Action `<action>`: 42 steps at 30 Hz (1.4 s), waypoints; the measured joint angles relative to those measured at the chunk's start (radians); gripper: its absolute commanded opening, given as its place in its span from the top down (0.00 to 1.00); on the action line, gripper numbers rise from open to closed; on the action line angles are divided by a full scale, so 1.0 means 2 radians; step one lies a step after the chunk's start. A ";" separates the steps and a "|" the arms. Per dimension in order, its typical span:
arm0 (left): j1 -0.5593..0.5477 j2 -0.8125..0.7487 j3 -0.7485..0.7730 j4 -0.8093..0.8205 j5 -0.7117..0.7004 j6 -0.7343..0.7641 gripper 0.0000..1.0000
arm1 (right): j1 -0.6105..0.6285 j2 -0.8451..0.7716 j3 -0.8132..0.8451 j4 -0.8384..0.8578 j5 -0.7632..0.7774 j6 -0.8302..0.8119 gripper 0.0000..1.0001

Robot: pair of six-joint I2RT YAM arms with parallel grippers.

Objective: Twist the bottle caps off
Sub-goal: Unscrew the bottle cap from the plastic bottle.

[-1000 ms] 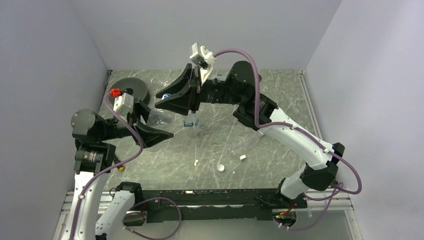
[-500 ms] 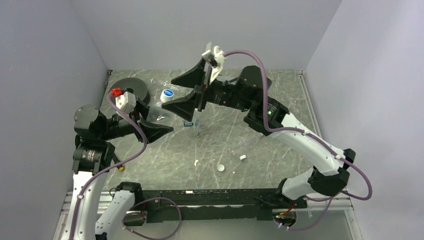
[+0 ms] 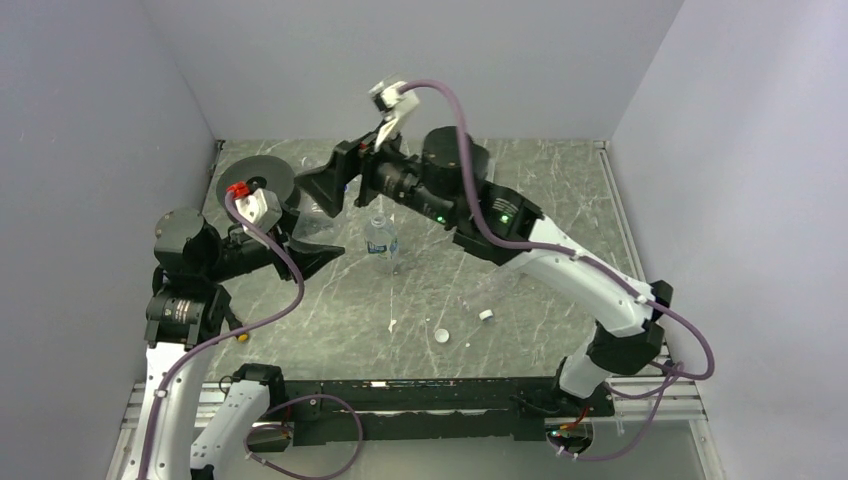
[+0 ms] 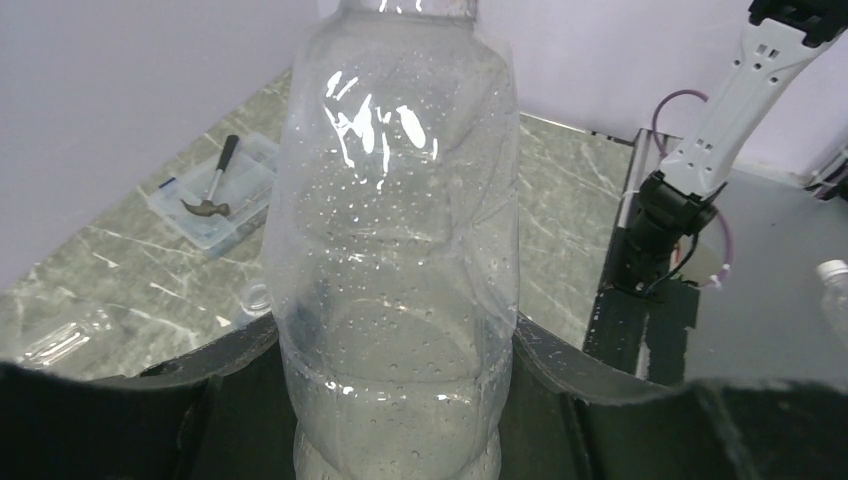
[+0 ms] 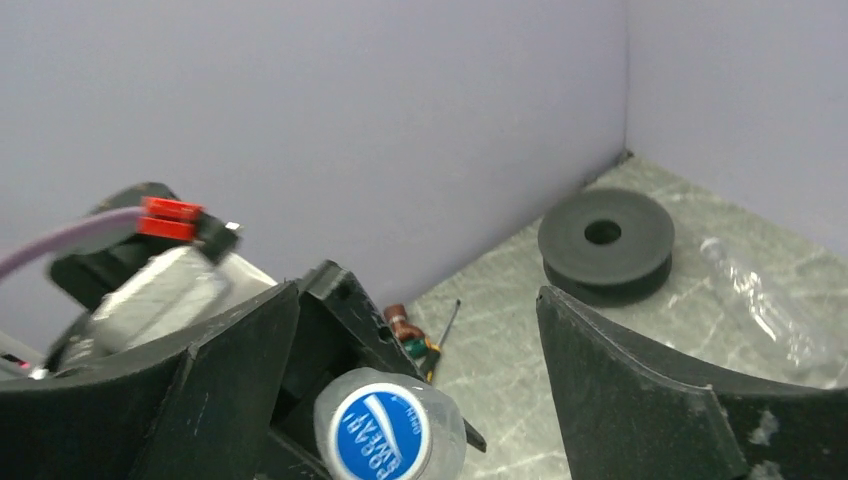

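The thin clear bottle [image 4: 400, 250] is clamped by the left gripper [image 4: 395, 352]. It is likely light and squashy. Its blue cap [image 5: 382, 430] should be pinched at the rim; the right gripper [image 5: 418, 300] is spread wide above it.

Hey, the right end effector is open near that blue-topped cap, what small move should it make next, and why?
Probably ease the right end effector toward the blue-topped cap until the cap sits centred between its open fingers. In the right wrist view the cap lies low and nearer one finger, not yet enclosed, while the left end effector grips the clear bottle.
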 measured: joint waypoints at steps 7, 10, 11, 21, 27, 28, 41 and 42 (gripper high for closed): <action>0.000 -0.010 0.000 -0.012 -0.040 0.037 1.00 | 0.007 0.040 0.012 -0.033 0.026 0.025 0.49; -0.001 -0.009 0.000 -0.014 -0.049 0.047 1.00 | 0.013 0.039 0.007 -0.027 0.030 0.038 0.55; -0.001 -0.009 0.000 -0.014 -0.054 0.049 1.00 | 0.014 0.037 0.005 -0.024 0.032 0.041 0.55; 0.000 -0.019 -0.003 -0.015 -0.068 0.060 1.00 | 0.011 0.030 -0.005 -0.018 0.047 0.054 0.29; 0.000 -0.021 -0.006 -0.015 -0.072 0.062 1.00 | 0.012 0.015 -0.018 -0.013 0.050 0.054 0.41; 0.000 -0.021 -0.006 -0.015 -0.074 0.062 1.00 | 0.012 0.014 -0.018 -0.012 0.050 0.054 0.42; 0.000 -0.016 -0.007 -0.015 -0.116 0.065 1.00 | 0.012 0.013 -0.016 -0.012 0.044 0.056 0.55; 0.000 -0.016 -0.007 -0.015 -0.117 0.065 1.00 | 0.012 0.014 -0.014 -0.012 0.043 0.056 0.60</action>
